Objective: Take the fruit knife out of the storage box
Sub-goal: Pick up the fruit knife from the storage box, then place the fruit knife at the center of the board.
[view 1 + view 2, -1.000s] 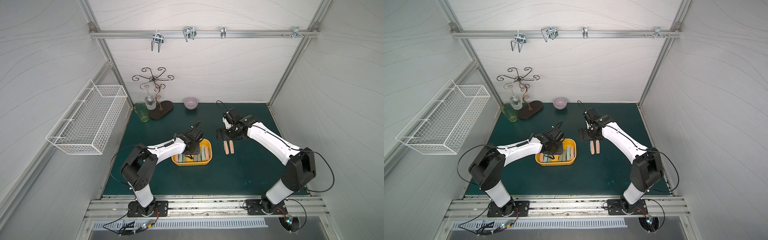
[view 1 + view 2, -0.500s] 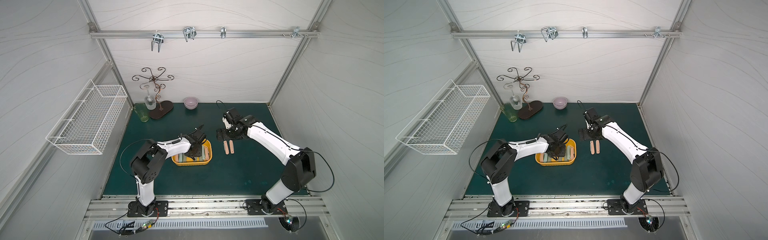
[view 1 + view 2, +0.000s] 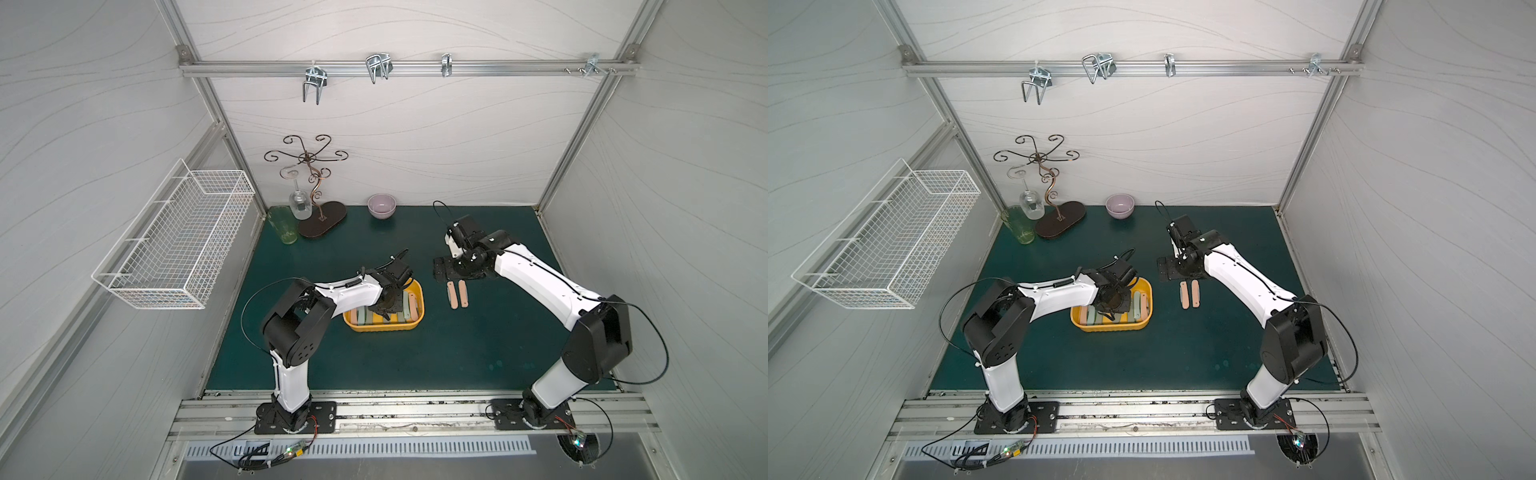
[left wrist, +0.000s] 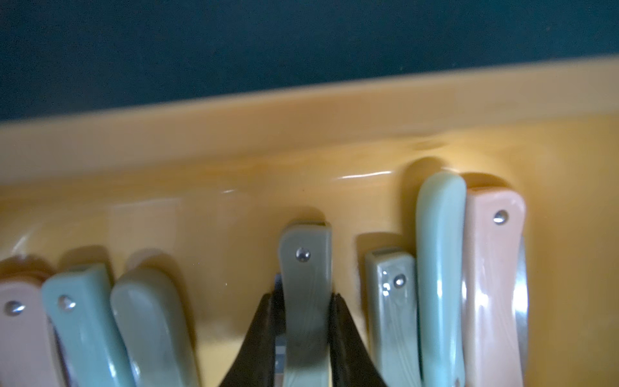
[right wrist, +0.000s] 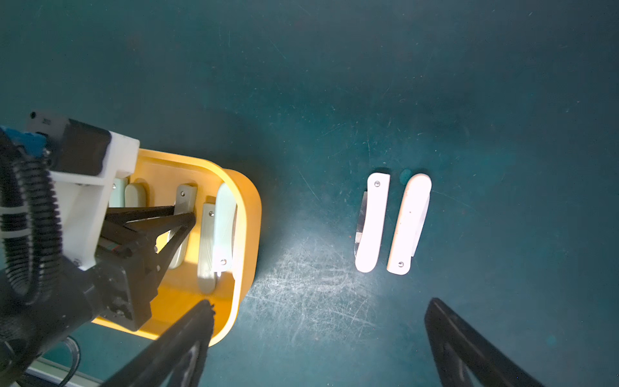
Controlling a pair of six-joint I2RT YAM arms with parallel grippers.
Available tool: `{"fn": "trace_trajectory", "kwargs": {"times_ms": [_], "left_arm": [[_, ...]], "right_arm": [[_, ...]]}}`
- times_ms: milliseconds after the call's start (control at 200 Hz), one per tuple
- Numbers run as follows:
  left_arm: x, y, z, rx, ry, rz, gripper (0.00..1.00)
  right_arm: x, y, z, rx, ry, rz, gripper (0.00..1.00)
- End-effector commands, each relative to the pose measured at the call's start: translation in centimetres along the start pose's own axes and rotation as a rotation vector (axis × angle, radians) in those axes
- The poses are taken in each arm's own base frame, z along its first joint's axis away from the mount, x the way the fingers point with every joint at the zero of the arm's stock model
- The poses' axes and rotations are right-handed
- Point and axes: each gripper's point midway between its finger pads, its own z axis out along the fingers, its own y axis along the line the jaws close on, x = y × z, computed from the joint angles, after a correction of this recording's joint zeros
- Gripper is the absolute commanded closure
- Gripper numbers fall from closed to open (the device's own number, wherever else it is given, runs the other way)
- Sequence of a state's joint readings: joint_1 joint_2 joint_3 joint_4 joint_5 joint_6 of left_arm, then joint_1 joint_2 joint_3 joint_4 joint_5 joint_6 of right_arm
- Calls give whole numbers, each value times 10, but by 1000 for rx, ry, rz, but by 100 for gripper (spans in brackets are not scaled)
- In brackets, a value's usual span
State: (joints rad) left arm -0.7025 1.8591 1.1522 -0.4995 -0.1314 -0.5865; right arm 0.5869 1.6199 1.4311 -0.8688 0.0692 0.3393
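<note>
Left wrist view looks down into the storage box (image 4: 301,110), a shallow yellow tub on the green desk (image 4: 301,40). The left tool (image 4: 303,300) is inside the storage box, its 2 black fingers (image 4: 258,341) pinched against both sides of a grey-green fruit knife (image 4: 304,254), folded shut, with a silver rivet near its end. That fruit knife sits mid-row in the storage box; whether it has left the floor I cannot tell. 6 other folded knives (image 4: 438,254) lie in the storage box alongside it, 3 on each side, in pink, teal, grey and pale green.

Both top views show the left arm reaching over the storage box (image 3: 384,328) (image 3: 1108,326) from its own side.

The right tool (image 5: 318,315) hangs above the desk beside the storage box with its fingers spread wide and nothing between them. 2 pale knives (image 5: 371,221) lie parallel on the desk, close together without touching, apart from the storage box on the right arm's side.

Well behind the storage box, by the back wall, stand a bowl (image 3: 381,206) and a green glass (image 3: 284,226).
</note>
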Motion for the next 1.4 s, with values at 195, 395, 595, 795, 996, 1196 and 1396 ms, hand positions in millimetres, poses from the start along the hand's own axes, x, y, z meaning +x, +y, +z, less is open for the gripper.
{"fn": "trace_trajectory", "kwargs": {"times_ms": [195, 395, 595, 795, 996, 1196, 1396], "left_arm": [[-11, 6, -38, -25, -47, 64, 90], [-23, 2, -73, 14, -100, 94, 90], [-30, 7, -110, 31, -149, 101, 90], [-45, 47, -141, 5, -184, 37, 90], [-59, 110, -144, -73, -207, -59, 89], [-70, 150, -121, -161, -177, -67, 90], [-73, 183, -94, -210, -126, -110, 92]], "right_arm": [[-5, 2, -12, -19, -25, -6, 1], [-7, 5, -14, -26, -29, -13, 1], [-9, 11, -17, -36, -35, -22, 1], [-14, 20, -21, -49, -49, -37, 1], [-16, 28, -20, -54, -47, -54, 1], [-18, 33, -16, -53, -40, -63, 1], [-17, 31, -13, -40, -34, -62, 1]]}}
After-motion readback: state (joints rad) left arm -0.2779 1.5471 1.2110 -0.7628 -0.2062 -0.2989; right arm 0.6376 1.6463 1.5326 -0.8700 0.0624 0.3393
